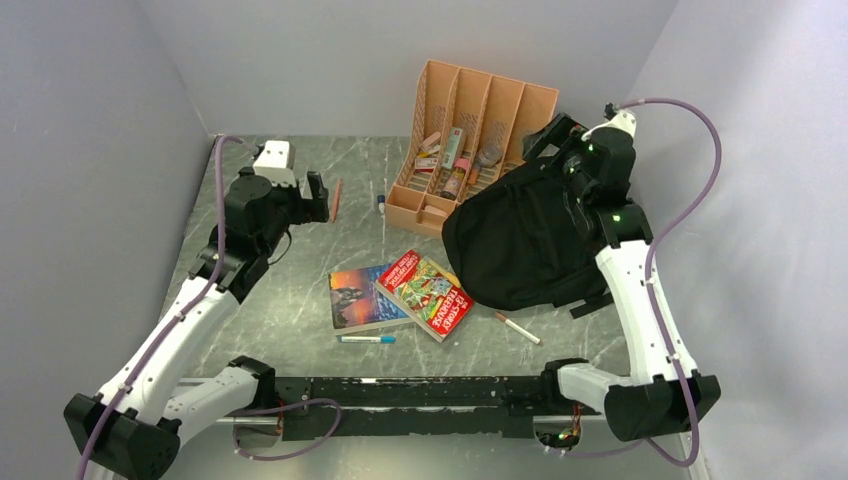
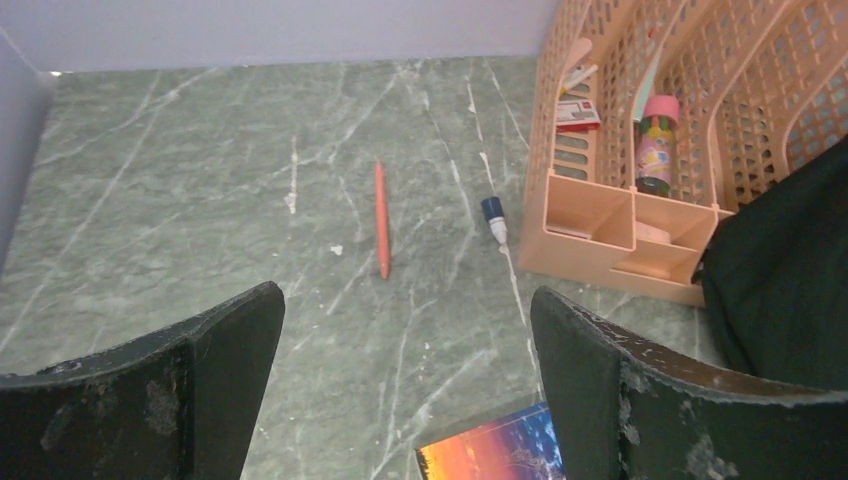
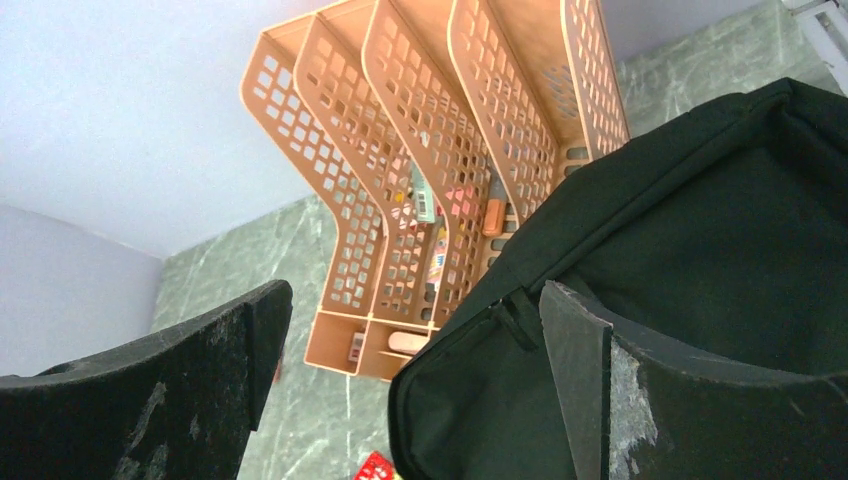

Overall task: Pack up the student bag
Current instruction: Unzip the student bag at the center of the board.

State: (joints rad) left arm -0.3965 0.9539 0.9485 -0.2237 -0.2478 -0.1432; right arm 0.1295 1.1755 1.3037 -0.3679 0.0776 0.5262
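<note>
— Pincers first: what does each one have?

— Nothing, either of them. The left pincer (image 2: 405, 310) hangs with its jaws spread wide above bare bench (image 2: 200, 200) toward the far left corner. The right pincer (image 3: 415, 295) is just as wide apart over the student bag (image 1: 520, 245).

— And the bag lies where?

— Slumped along the right edge of the bench, its far end against the orange organizer (image 1: 432, 95) that stands at the far edge. In the right wrist view one finger sits over the black fabric and the bag's rim runs through the gap. I judge that arm is placed to take the rim and lift the mouth open.

— Why would the left be out there?

— An orange pencil (image 2: 381, 220) and a small blue-capped tube (image 2: 494, 218) lie just ahead of it, and either looks a likely first pick. Toward the near edge, mid-bench, a red-covered book (image 1: 432, 292) lies partly over a second book (image 1: 355, 295). A blue pen (image 1: 366, 339) lies just nearer than them, and a white pen (image 1: 518, 328) is beside the bag's near end.

— Anything packed?

— I cannot see inside. The loose items all lie out on the bench, so packing seems barely begun. Soft fabric like that will probably sag shut unless the mouth is held.
</note>
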